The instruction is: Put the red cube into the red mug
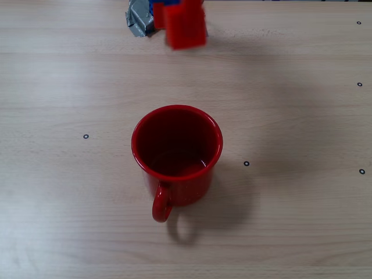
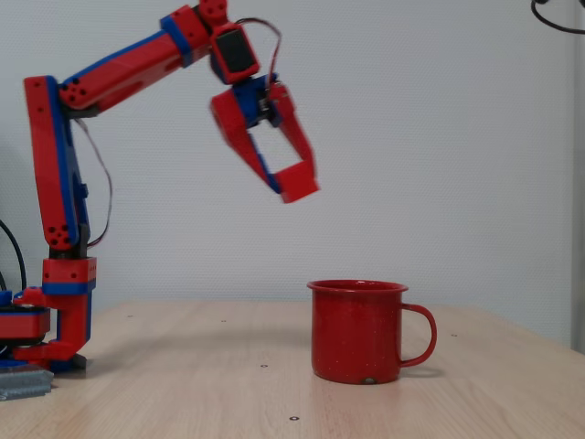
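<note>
The red cube (image 2: 297, 181) is sitting between the tips of the pincer (image 2: 291, 183), high in the air and well above the counter (image 2: 183, 384); the two fingers are closing on it from both sides, so the pincer is gripping the cube. In the side fixed view the cube is hanging to the left of the red mug (image 2: 358, 331), not over its opening. In the overhead fixed view the cube (image 1: 185, 26) is appearing near the top edge, while the mug (image 1: 176, 152) is standing upright in the middle of the counter with its handle pointing toward the bottom of the picture. The inside of the mug is looking empty. The arm (image 2: 119, 69) is reaching out from its base (image 2: 37, 338) at the left, and some grey tape (image 1: 139, 20) is showing beside the base in the overhead view. I am judging that the carrying step is in progress and the release is not yet done. The main risk from here is opening the fingers too early, because then the cube is falling on the counter short of the mug. Also the drop from such height could make the cube hit the rounded rim and bounce out. If the pincer is coming down too low, a finger could push the mug or tip it.
</note>
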Available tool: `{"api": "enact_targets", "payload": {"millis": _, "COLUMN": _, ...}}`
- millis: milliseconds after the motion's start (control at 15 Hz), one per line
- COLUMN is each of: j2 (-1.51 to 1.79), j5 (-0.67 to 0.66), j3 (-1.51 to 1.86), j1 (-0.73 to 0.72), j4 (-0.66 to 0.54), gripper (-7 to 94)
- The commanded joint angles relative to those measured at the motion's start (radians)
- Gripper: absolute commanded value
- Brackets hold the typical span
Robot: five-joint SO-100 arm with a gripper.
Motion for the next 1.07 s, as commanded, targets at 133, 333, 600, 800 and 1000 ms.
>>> {"api": "enact_targets", "payload": {"millis": 133, "j2": -0.170, "j5": -0.018, "j3": -0.172, "j1": 0.060, "j4": -0.138, "gripper": 0}}
{"api": "enact_targets", "payload": {"millis": 333, "j2": -0.322, "j5": -0.011, "j3": -0.186, "j1": 0.057, "j4": -0.233, "gripper": 0}}
{"api": "enact_targets", "payload": {"millis": 600, "j2": -0.428, "j5": -0.002, "j3": -0.186, "j1": 0.020, "j4": -0.255, "gripper": 0}}
{"api": "enact_targets", "payload": {"millis": 800, "j2": -0.453, "j5": 0.005, "j3": -0.186, "j1": -0.017, "j4": -0.256, "gripper": 0}}
{"api": "enact_targets", "payload": {"millis": 1000, "j2": -0.463, "j5": -0.017, "j3": -0.186, "j1": -0.028, "j4": -0.278, "gripper": 0}}
